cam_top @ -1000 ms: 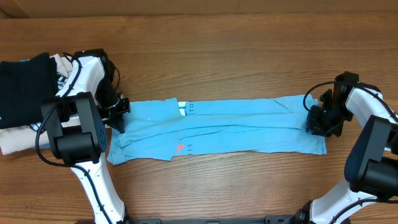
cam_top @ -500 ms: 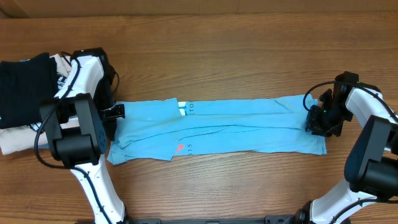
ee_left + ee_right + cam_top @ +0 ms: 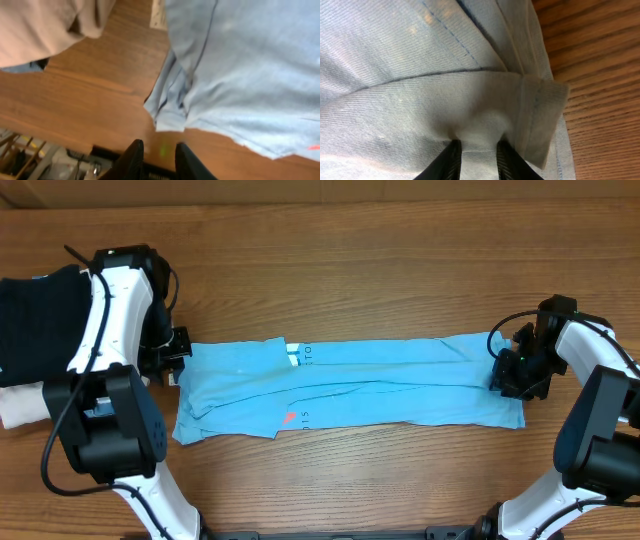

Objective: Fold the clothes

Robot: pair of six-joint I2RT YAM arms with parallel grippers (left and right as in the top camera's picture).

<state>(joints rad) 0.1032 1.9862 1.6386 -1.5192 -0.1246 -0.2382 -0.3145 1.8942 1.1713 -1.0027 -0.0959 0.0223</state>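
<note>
Sky-blue T-shirt point(image 3: 345, 385) lies folded into a long band across the wooden table point(image 3: 350, 270). Right gripper point(image 3: 507, 370) rests at the shirt's right-end hem, fingers point(image 3: 451, 159) parted on a fold. Left gripper point(image 3: 172, 358) hangs off the shirt's left edge, fingers point(image 3: 134, 159) slightly parted, holding nothing. Black garment point(image 3: 40, 320) and beige garment point(image 3: 45, 25) lie stacked far left.

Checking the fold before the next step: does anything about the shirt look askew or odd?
The T-shirt is folded into a long band, but its left end is bunched and uneven, with a loose flap at the corner. The right pincer rests open on the other end; the left pincer holds nothing.
</note>
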